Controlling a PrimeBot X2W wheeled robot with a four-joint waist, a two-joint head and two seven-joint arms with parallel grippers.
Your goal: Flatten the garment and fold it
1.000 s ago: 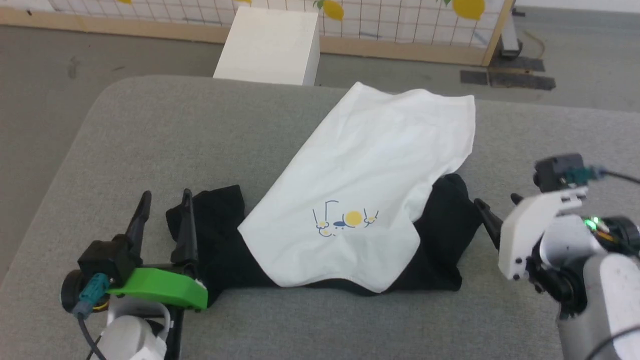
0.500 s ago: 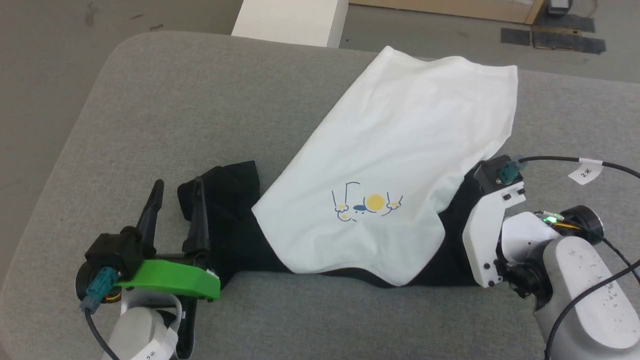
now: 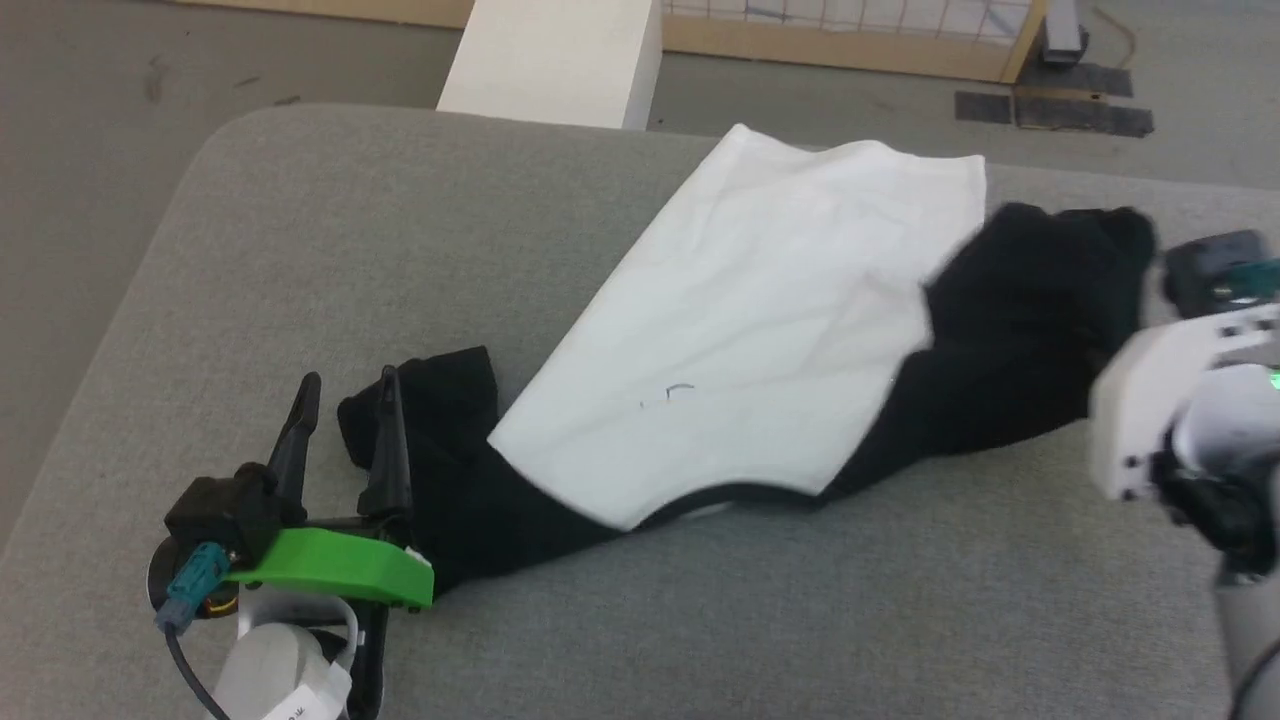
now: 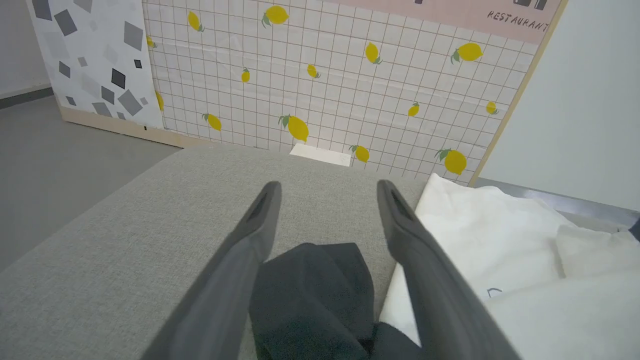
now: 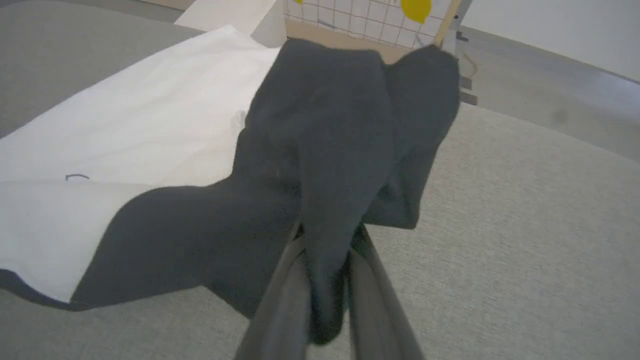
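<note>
- right gripper (image 5: pixel 327 260): fingers pinched tight on the right-hand sleeve (image 3: pixel 1020 320), tips buried in cloth; a second ago it stood open beside it.
- left gripper (image 3: pixel 350 395): spread wide, holding nothing; left-hand sleeve (image 3: pixel 450 450) lies low between its fingers, contact unclear.
- shirt (image 3: pixel 760 320): one, sprawled on grey cushion (image 3: pixel 300 250); two black sleeves.
- chest print (image 3: pixel 678 390): only a thin blue stroke shows; earlier whole.
- right-hand sleeve now pulled out sideways; earlier bunched beside the white body.
</note>
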